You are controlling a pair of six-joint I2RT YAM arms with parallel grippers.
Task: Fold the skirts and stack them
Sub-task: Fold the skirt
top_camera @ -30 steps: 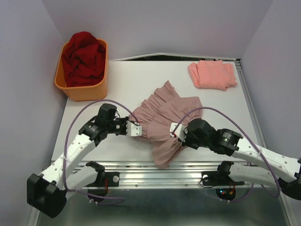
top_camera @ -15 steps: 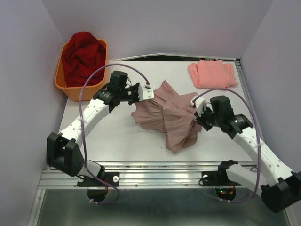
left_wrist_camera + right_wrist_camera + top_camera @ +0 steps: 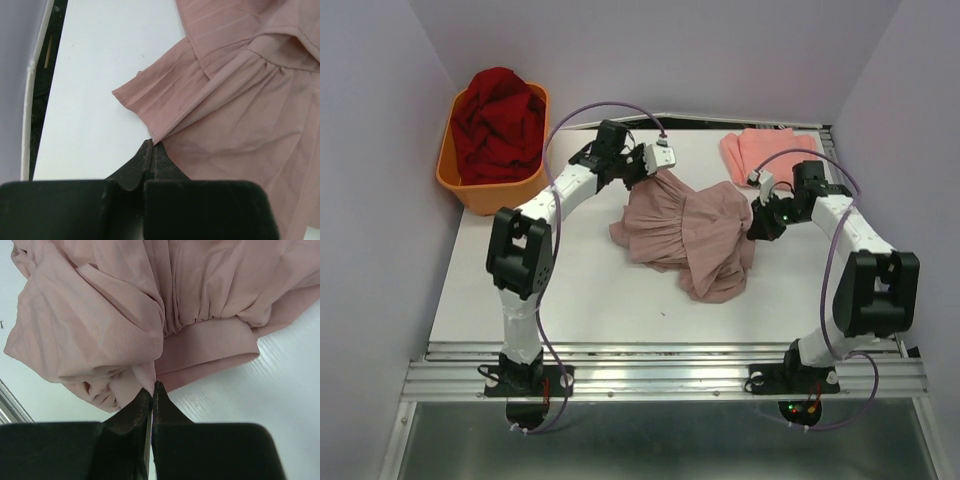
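Note:
A dusty mauve-pink gathered skirt (image 3: 688,232) lies bunched in the middle of the white table (image 3: 570,270), stretched between both arms. My left gripper (image 3: 655,168) is shut on its far left corner; in the left wrist view the fingertips (image 3: 151,143) pinch a thin fold of the cloth (image 3: 240,100). My right gripper (image 3: 757,228) is shut on the skirt's right edge, and the right wrist view shows a fold (image 3: 145,375) caught between the tips (image 3: 152,386). A folded salmon-pink skirt (image 3: 770,157) rests at the back right, apart from both grippers.
An orange tub (image 3: 470,183) holding dark red cloth (image 3: 500,122) stands at the back left corner. Grey walls close in the left, right and back. A metal rail (image 3: 660,378) runs along the near edge.
Both arms have swung away from the near edge toward the back, carrying the mauve skirt with them. Both grippers stayed shut on the cloth.

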